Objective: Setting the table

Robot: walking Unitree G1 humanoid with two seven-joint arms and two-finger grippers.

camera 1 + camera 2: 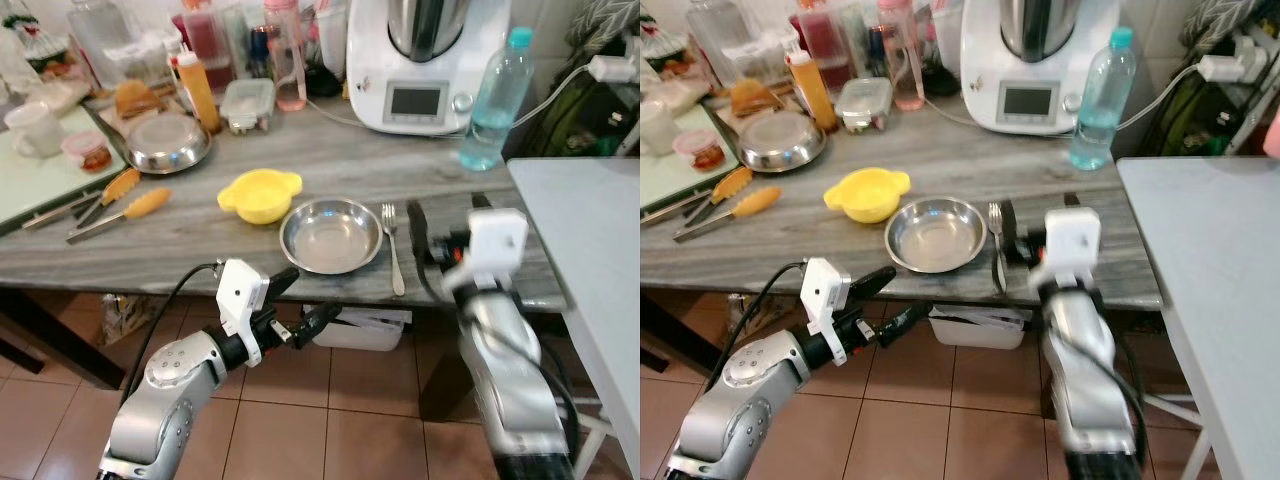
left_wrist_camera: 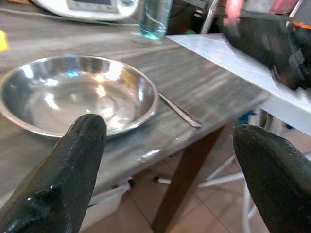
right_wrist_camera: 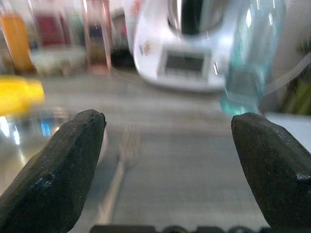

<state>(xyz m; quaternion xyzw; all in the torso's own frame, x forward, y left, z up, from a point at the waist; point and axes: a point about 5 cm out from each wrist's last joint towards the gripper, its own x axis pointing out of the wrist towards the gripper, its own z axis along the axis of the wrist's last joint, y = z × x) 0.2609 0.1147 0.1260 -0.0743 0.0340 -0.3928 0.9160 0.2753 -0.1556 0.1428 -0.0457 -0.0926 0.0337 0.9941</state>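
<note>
Left end effector (image 1: 305,300) spread wide above the surface (image 1: 150,250) edge. Yellow bowl (image 1: 259,194) touching steel bowl (image 1: 331,235), both empty; fork (image 1: 393,247) just beside. Right end effector (image 3: 167,141) spread, above the surface near the fork.

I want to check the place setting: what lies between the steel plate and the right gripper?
A fork lies on the table between the steel plate and the right gripper, just right of the plate; the left eye view shows it.
</note>
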